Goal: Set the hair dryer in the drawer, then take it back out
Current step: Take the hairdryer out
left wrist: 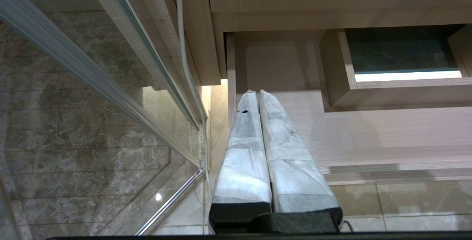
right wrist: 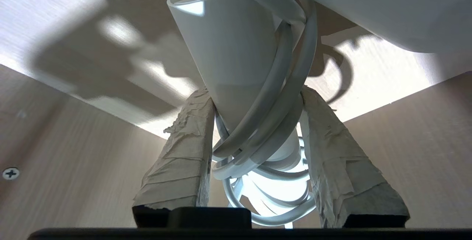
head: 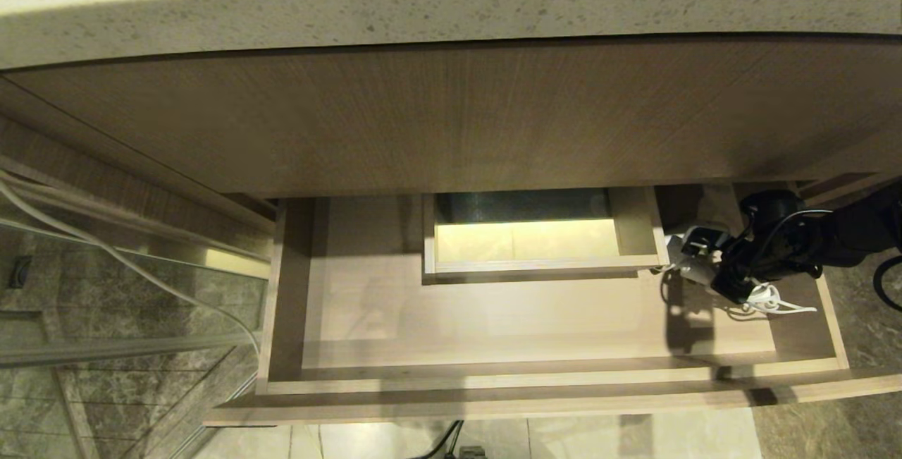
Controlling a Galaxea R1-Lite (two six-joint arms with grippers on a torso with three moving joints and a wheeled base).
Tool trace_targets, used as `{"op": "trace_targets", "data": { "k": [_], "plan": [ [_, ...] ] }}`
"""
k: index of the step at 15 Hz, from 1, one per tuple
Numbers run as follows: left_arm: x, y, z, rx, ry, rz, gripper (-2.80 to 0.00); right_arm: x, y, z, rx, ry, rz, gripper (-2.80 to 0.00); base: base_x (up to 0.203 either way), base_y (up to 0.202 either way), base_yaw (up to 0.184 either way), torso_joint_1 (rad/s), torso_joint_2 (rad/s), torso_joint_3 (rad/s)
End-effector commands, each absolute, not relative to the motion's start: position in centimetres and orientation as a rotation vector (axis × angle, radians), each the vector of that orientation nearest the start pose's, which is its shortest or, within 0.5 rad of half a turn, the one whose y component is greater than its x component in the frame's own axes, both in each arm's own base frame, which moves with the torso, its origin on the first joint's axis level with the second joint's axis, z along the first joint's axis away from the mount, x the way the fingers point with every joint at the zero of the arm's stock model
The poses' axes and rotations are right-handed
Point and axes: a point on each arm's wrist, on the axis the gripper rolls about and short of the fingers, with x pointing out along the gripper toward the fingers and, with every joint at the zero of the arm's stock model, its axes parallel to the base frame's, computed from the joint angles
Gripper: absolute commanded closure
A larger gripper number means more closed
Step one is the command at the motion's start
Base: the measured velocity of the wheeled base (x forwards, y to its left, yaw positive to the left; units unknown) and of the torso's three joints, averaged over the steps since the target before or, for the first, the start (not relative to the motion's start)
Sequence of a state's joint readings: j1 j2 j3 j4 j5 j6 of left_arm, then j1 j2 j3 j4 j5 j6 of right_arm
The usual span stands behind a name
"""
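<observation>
My right end effector (right wrist: 254,122) clamps the hair dryer (right wrist: 236,59) between its fingers, inside the drawer (head: 493,318), near its right rear corner. My left end effector (left wrist: 258,96), fingers together, hangs parked.

Drawer (head: 493,318) — pulled out beneath the wood-grain panel (head: 451,120) and speckled countertop (head: 451,15). Light wood-grain floor, 1 boxed cutout (head: 542,265) at mid-back. The hair dryer (head: 694,268), cord-wound, occupies the right rear corner beside that cutout — contact with the floor cannot be confirmed.
</observation>
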State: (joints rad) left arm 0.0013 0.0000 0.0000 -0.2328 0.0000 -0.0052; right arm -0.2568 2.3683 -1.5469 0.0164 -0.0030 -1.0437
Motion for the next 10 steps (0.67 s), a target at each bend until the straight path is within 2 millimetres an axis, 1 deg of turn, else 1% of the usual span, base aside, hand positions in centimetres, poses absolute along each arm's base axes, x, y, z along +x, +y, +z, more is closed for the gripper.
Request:
{"op": "trace_targets", "data": {
  "k": [1,4,7,10],
  "plan": [
    [-2.2,0.0,8.8,-0.005,-0.195,0.001,0.00,44.0,-11.6,5.9,-0.877,0.874,0.216,0.00,0.000,0.000,0.000,0.000,0.00,0.000],
    [-2.2,0.0,8.8,-0.004,-0.195,0.001,0.00,43.9,-11.6,6.4,-0.891,0.863,0.217,0.00,0.000,0.000,0.000,0.000,0.00,0.000],
    [-2.2,0.0,8.8,-0.005,-0.195,0.001,0.00,43.7,-11.4,7.6,-0.896,0.833,0.216,0.00,0.000,0.000,0.000,0.000,0.00,0.000],
    [-2.2,0.0,8.8,-0.006,-0.195,0.001,0.00,43.1,-11.2,8.7,-0.907,0.805,0.241,0.00,0.000,0.000,0.000,0.000,0.00,0.000]
  ]
}}
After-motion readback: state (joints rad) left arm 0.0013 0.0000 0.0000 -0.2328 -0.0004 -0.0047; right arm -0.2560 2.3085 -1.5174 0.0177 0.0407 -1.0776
